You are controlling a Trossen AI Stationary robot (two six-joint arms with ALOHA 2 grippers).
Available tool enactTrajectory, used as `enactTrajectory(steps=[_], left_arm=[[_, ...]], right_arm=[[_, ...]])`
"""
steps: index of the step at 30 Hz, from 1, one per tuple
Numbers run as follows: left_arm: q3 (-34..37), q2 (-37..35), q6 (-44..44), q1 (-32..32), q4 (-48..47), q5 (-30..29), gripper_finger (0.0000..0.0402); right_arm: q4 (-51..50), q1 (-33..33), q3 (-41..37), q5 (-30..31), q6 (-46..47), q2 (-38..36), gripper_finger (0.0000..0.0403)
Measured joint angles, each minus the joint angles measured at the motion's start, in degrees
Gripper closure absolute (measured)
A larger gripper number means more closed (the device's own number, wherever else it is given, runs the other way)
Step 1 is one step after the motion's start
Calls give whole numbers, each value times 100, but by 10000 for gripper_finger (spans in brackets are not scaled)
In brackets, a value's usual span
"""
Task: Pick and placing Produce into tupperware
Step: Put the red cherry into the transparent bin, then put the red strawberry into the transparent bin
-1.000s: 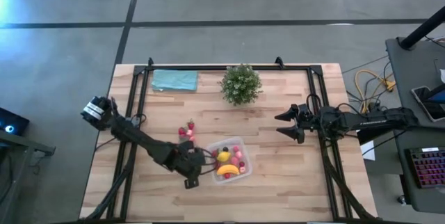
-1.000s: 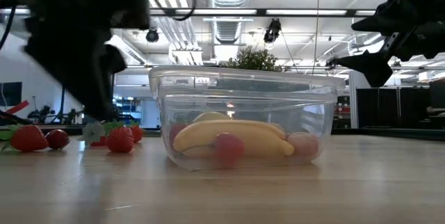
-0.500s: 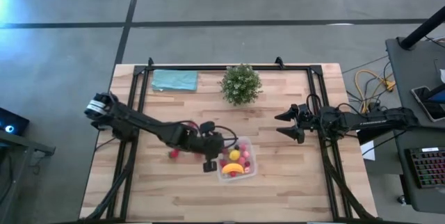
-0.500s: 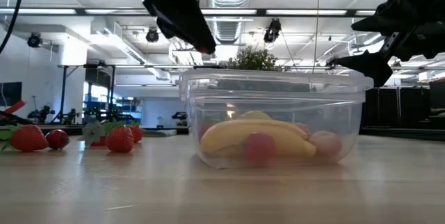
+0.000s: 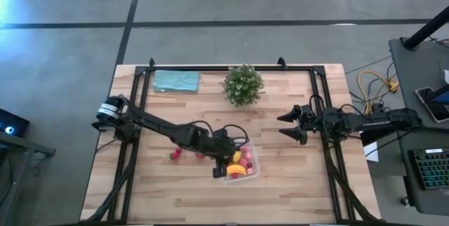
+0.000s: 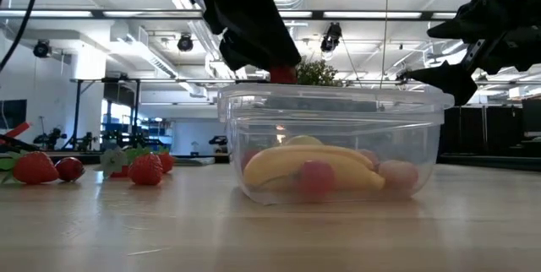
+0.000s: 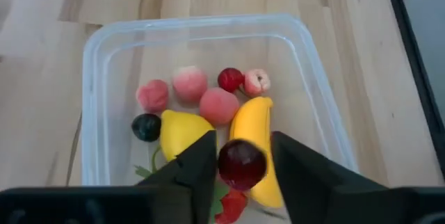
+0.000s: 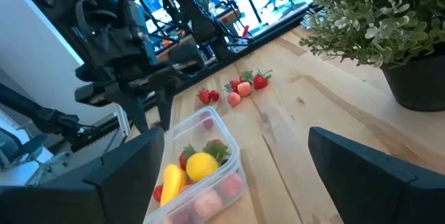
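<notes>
The clear tupperware (image 5: 252, 153) stands on the table near its middle, with a banana (image 7: 254, 130), a lemon (image 7: 182, 132) and several pink, red and dark pieces inside. My left gripper (image 7: 243, 138) hovers over its open top (image 6: 330, 95), pointing down at a slant. A dark red round fruit (image 7: 242, 163) is between its slightly parted fingertips. Loose strawberries (image 5: 177, 154) lie on the wood left of the tupperware. My right gripper (image 5: 284, 125) waits open at the table's right, above the wood. My left gripper has the dark red fruit (image 6: 283, 73) between its fingertips, just above the tupperware's rim and clear of everything below. A sliver of gap shows between the fruit and one finger (image 7: 285, 161). I cannot tell whether the fingers touch it.
A bushy potted plant (image 5: 243, 84) stands at the far middle and a teal cloth (image 5: 176, 80) lies at the far left. Black frame rails (image 5: 144, 85) run along the table's left, far and right sides. Bare wood lies near the front edge.
My left gripper has risen from the wood at the tupperware's near left corner. It has swung toward the table's right, to above the tupperware's open top. The tupperware has slid a little toward the right edge.
</notes>
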State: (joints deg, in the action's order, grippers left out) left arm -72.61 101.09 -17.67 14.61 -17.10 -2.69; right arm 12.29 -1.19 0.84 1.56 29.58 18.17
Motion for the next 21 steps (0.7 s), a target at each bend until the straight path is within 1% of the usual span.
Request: enactTrajectory(steps=[3,8,11,14,16,18,21], left_arm=[[10,-17,-9,0,-69,-45,234],[14,-108,-349,0,-310,-65,152],[11,-276,-291,10,-1070,-61,117],[-3,-586,-273,105,-2270,-66,106],[104,-818,-131,229,-2786,-78,107],[330,-1052,247,400,-2896,-78,111],[728,-1259,1289,657,-2500,-74,118]], right_arm=[[2,0,0,0,0,-2,57],[-1,0,-1,0,1,-2,54],[4,-2,0,0,0,0,53],[0,0,0,-2,0,2,56],[-2,0,0,-2,0,1,58],[0,0,0,-2,0,4,60],[-2,0,0,-2,0,0,59]])
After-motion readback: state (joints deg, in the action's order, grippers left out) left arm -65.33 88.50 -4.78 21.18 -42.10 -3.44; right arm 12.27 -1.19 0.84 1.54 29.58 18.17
